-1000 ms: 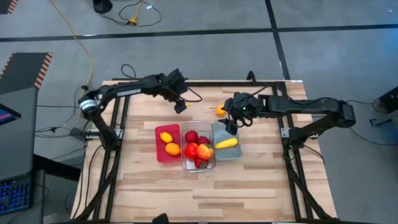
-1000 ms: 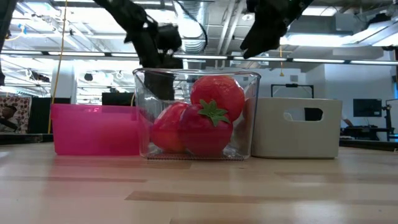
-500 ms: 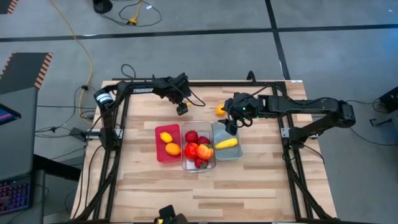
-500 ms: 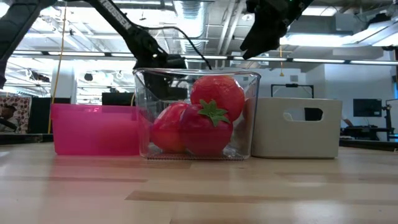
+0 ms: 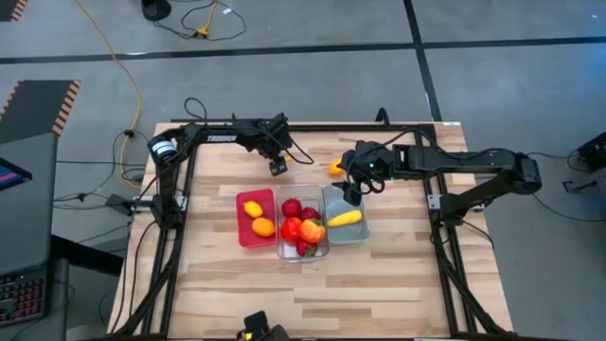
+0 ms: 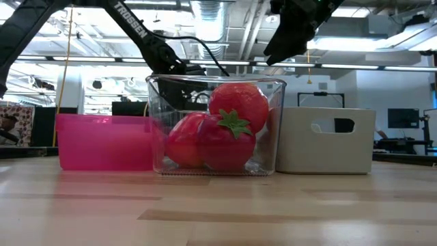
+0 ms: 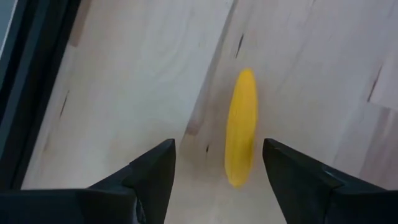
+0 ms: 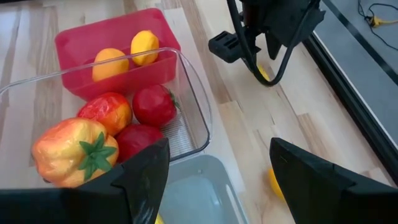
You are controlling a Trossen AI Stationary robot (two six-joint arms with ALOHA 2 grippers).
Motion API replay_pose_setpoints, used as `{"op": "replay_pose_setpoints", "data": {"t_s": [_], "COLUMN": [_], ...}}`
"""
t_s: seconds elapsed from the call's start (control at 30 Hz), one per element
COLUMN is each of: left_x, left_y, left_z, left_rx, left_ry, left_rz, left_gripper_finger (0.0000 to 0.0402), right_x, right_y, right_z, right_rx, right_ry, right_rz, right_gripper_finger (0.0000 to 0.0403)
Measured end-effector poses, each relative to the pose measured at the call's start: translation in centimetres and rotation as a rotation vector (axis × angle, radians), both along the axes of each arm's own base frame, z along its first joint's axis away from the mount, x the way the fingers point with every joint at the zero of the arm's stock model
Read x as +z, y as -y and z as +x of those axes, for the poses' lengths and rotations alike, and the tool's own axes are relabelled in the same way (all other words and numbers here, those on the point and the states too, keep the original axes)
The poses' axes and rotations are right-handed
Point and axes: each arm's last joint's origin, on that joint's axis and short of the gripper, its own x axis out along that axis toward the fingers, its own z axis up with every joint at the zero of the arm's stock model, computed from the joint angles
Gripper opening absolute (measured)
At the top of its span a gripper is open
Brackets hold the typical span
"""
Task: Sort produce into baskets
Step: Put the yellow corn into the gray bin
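**Left gripper open above a yellow fruit, three bins in a row**

In the high view, the three bins stand side by side in the middle of the frame: the red bin [image 5: 256, 218] on the left with two yellow-orange fruits, the clear bin [image 5: 302, 228] in the centre with red fruits and a pepper [image 5: 311, 230], and the pale blue bin [image 5: 345, 215] on the right with one long yellow fruit [image 5: 345, 218]. The left gripper [image 5: 276, 167] is above the bins, at the upper centre. The right gripper [image 5: 352, 196] hangs over the top edge of the pale blue bin. An orange fruit [image 5: 335, 169] lies on the table [image 5: 227, 284] just left of the right arm.

In the low view, the clear bin [image 6: 216, 127] is at the centre, full of red fruits; the red bin [image 6: 106, 141] is on its left and the pale bin [image 6: 326, 139] on its right.

In the left wrist view, the fingers [image 7: 149, 171] stand wide apart, and a long yellow fruit [image 7: 242, 126] lies on the wood between them.

In the right wrist view, the fingers [image 8: 146, 171] are also wide apart, empty, above the pale blue bin [image 8: 199, 186].
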Motion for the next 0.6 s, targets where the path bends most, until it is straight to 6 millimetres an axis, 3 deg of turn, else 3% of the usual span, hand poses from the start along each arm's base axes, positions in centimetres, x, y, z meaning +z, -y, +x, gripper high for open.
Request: {"op": "replay_pose_setpoints", "data": {"t_s": [0.3, 0.6], "left_x": [-2.4, -1.4], "left_y": [0.5, 0.9], "left_z": [0.6, 0.7], "left_rx": [-0.017, -0.017], "left_ry": [-0.065, -0.046], "left_rz": [-0.041, -0.023], "left_gripper_finger": [0.0201, 0.0140], "right_x": [0.0, 0.0], "right_y": [0.0, 0.0], "right_z": [0.0, 0.0], "right_rx": [0.002, 0.002], "right_ry": [-0.001, -0.005], "right_rz": [-0.002, -0.002], "right_gripper_finger": [0.0305, 0.0305]}}
